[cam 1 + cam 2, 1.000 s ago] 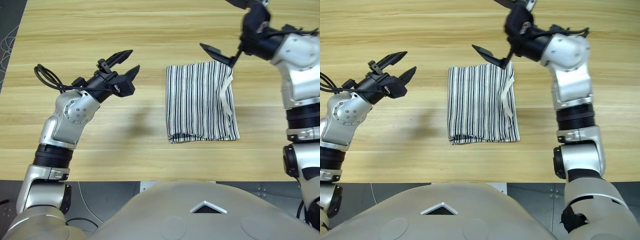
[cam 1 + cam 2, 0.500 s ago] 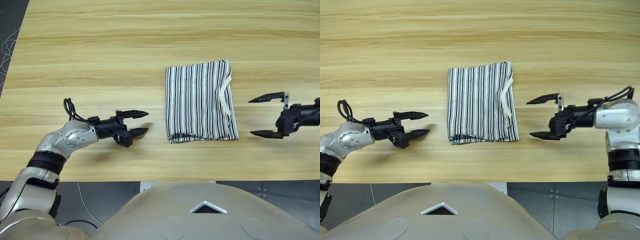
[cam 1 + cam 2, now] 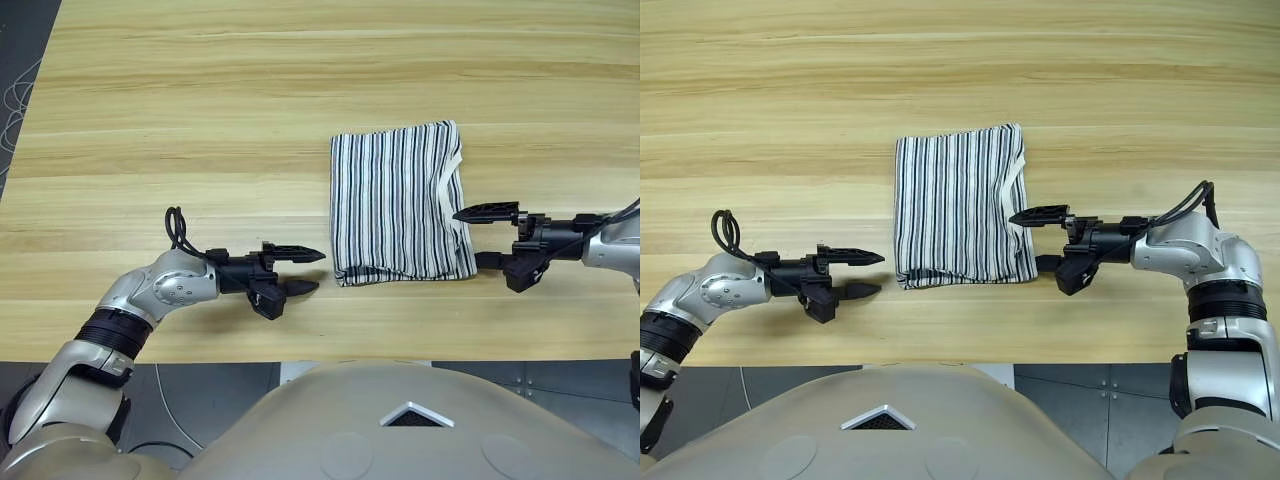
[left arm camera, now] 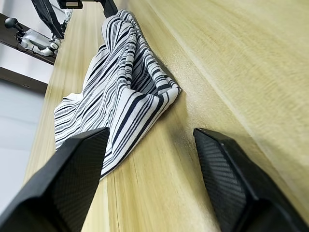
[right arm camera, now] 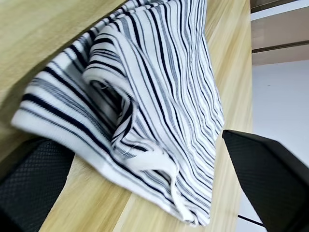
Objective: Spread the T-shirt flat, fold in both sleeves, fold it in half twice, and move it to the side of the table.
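Two-way flank: folded T-shirt [image 3: 395,200] at centre of table [image 3: 200,100]. Left gripper [image 3: 315,271] spread, low, just short of near-left corner. Right gripper [image 3: 468,238] spread, astride near-right corner. One more fold looks left; low placement likely for grabbing the edge and folding the shirt over.

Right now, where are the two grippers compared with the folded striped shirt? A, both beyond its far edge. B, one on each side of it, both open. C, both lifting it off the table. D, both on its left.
B: the left gripper is open to the left of the shirt, apart from it, and the right gripper is open at the shirt's right edge, while the shirt lies folded on the table.
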Robot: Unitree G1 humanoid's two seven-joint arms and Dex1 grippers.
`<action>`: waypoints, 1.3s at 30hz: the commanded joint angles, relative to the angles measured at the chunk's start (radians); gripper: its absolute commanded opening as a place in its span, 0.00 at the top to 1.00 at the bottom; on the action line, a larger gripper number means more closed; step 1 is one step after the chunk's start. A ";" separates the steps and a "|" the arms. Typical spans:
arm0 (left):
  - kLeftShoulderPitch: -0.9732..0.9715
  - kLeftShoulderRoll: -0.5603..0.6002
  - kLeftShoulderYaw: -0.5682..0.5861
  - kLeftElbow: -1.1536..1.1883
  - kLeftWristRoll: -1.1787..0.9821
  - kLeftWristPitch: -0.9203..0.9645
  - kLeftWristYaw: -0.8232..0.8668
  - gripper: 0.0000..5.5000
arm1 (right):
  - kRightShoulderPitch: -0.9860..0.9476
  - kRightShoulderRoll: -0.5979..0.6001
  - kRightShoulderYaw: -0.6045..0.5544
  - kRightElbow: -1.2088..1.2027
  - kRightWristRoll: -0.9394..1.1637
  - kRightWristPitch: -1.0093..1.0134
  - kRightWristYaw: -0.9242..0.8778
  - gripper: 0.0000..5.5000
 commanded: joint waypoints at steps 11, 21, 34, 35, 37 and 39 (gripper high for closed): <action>-0.069 -0.102 -0.035 0.074 0.094 0.021 -0.017 0.41 | 0.030 -0.019 0.242 0.005 -0.154 0.073 -0.146 0.00; -0.091 -0.124 -0.047 0.131 0.128 0.010 0.010 0.40 | 0.013 -0.053 0.329 0.004 -0.142 0.095 -0.177 0.18; -0.092 -0.112 -0.058 0.120 0.118 0.007 -0.001 0.66 | -0.002 -0.067 0.391 0.004 -0.167 0.129 -0.233 0.71; -0.093 -0.112 -0.058 0.120 0.116 0.007 -0.003 0.69 | -0.002 -0.067 0.393 0.004 -0.168 0.131 -0.235 0.74; -0.095 -0.110 -0.060 0.119 0.112 0.006 -0.008 0.76 | -0.004 -0.068 0.400 0.004 -0.168 0.134 -0.240 0.84; -0.097 -0.108 -0.062 0.119 0.107 0.006 -0.012 0.82 | -0.007 -0.068 0.407 0.003 -0.169 0.137 -0.245 0.93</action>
